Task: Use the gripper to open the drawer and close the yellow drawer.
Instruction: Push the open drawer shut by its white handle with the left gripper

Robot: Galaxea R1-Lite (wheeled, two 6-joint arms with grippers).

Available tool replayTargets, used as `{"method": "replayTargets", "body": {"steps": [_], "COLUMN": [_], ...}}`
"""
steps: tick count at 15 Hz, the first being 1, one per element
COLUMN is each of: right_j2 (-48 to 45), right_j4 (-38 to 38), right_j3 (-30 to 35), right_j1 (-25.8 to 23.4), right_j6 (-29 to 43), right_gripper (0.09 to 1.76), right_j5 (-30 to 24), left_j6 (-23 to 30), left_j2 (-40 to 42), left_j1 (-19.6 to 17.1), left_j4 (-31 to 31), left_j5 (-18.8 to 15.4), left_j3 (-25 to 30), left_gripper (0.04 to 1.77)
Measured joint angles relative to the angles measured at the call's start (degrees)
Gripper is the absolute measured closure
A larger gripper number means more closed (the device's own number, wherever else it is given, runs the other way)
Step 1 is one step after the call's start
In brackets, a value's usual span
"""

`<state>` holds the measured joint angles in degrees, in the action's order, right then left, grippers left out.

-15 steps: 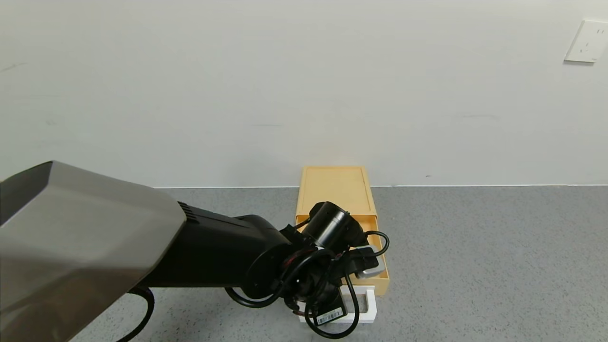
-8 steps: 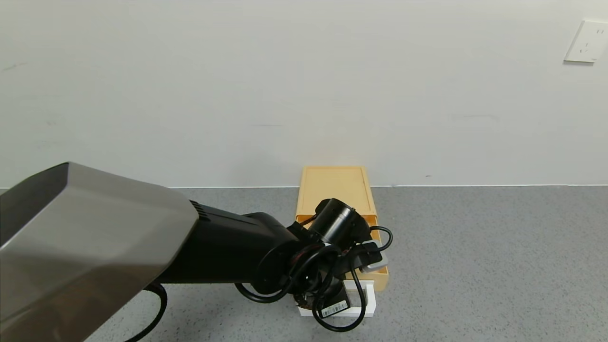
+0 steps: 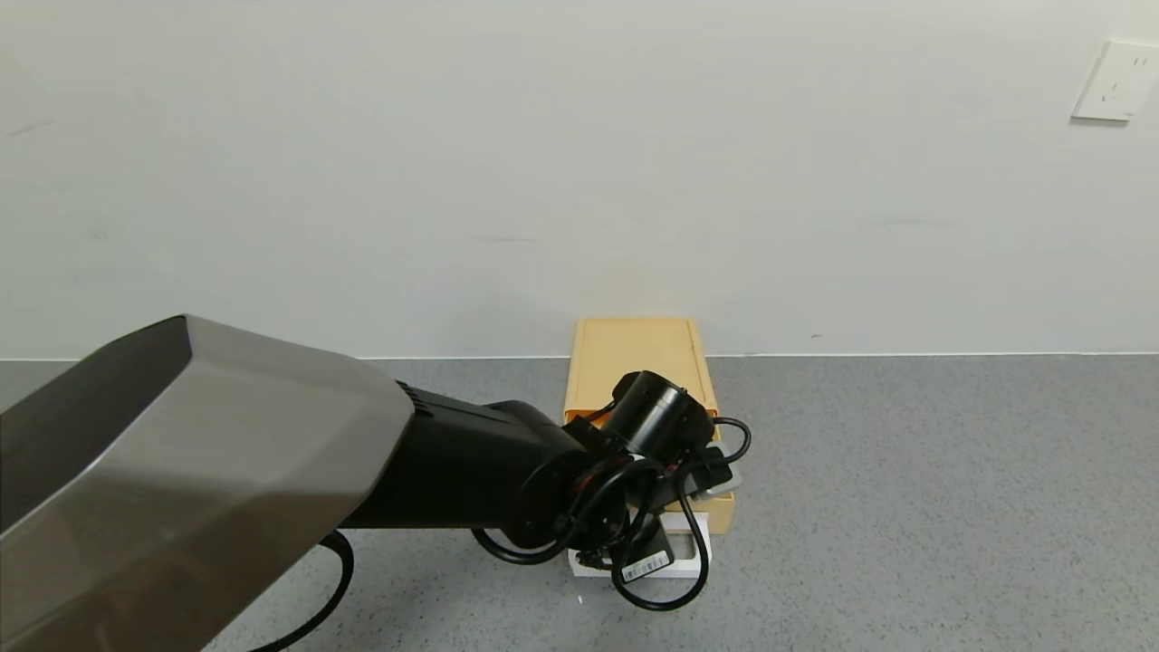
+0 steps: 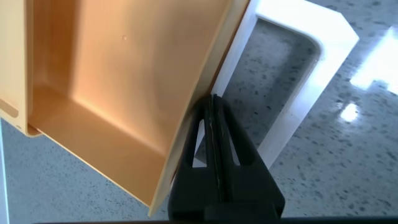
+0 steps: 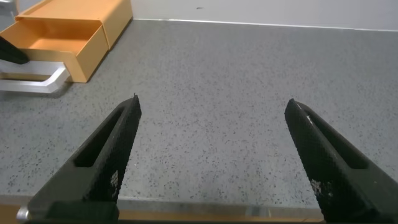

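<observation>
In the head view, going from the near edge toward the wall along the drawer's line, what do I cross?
White handle → left gripper shut at the drawer's front → open drawer → yellow box top → wall. The right gripper is open, off to the side.

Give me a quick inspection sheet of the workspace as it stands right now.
Surface: grey speckled floor, bare where visible.
Job's things: yellow drawer against the wall, its tray part-way out, empty inside; white handle at its front.
Clutter: nothing seen.
Grippers: left gripper shut, fingers pressed against the tray's front by the handle; right gripper open, above bare floor, well off to the drawer's side.
Cables: black cables loop around the left wrist, over the handle.
Surroundings: plain white wall, wall socket.
</observation>
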<state>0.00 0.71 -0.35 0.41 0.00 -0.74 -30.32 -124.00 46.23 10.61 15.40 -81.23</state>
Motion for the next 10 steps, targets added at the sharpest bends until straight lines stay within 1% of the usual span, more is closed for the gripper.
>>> {"method": "replayTargets", "body": {"steps": [10], "right_j2": [0.0], "right_j4": [0.0], "right_j3": [0.0], "right_j1": [0.0], "right_j6": [0.0], "right_gripper": [0.15], "right_j5": [0.0], "left_j6": [-0.4], "left_j2": [-2.9], "left_j1": [-1.7], "left_j4": [1.1], "left_j5": [0.3], "left_j3": [-5.1], "left_gripper": [1.7]}}
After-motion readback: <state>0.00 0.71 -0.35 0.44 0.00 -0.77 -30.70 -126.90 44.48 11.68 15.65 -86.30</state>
